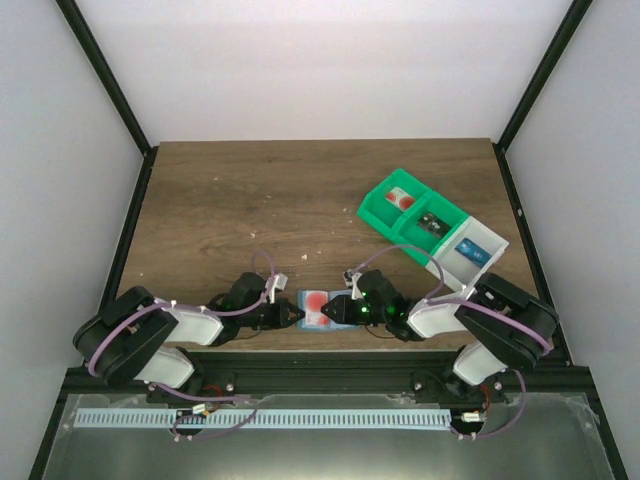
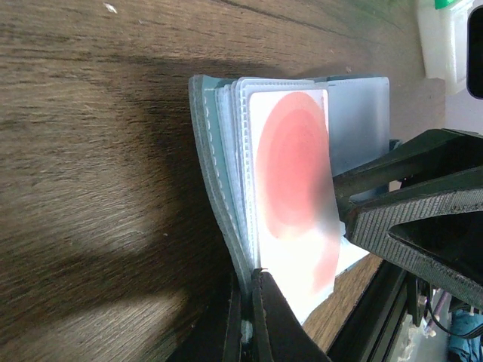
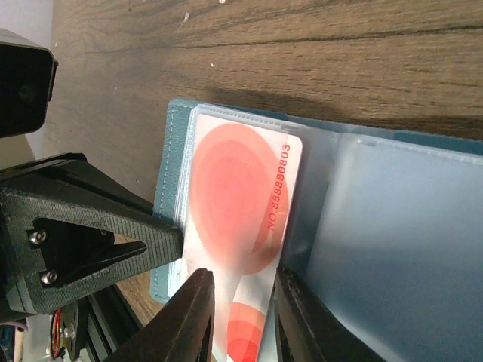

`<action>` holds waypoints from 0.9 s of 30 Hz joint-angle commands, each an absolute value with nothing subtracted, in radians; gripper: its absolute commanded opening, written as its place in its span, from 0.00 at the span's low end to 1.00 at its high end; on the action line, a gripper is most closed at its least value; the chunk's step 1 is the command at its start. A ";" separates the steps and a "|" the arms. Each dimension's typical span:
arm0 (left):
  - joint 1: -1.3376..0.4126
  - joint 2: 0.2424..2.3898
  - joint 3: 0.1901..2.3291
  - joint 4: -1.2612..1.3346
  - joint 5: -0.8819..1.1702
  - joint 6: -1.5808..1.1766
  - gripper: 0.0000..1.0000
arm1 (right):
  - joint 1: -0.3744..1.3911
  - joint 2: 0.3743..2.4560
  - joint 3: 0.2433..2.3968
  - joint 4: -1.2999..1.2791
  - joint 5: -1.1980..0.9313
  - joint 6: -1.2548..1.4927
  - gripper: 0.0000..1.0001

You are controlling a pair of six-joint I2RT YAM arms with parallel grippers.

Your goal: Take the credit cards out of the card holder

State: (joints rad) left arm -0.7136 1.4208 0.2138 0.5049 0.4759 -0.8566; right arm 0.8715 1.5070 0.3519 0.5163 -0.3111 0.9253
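Extraction is in hand: our left gripper [image 2: 245, 283] clamps the light-blue folding card holder [image 3: 392, 226], open on the brown wooden table [image 1: 230, 200]. Our right gripper [image 3: 241, 275] stands apart astride its white red-circled plastic card [image 3: 241, 204]. Next we should pinch and pull.

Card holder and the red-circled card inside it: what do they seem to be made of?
Card holder: likely faux leather, matte teal-blue, with a stitched edge; its inner sleeves look like clear, slightly glossy soft plastic. Card: probably stiff plastic, smooth white with printed red circles and a number.
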 commanded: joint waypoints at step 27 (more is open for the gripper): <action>-0.718 1.402 0.177 0.465 0.431 -0.858 0.00 | 0.809 1.450 0.259 0.631 -0.346 0.933 0.01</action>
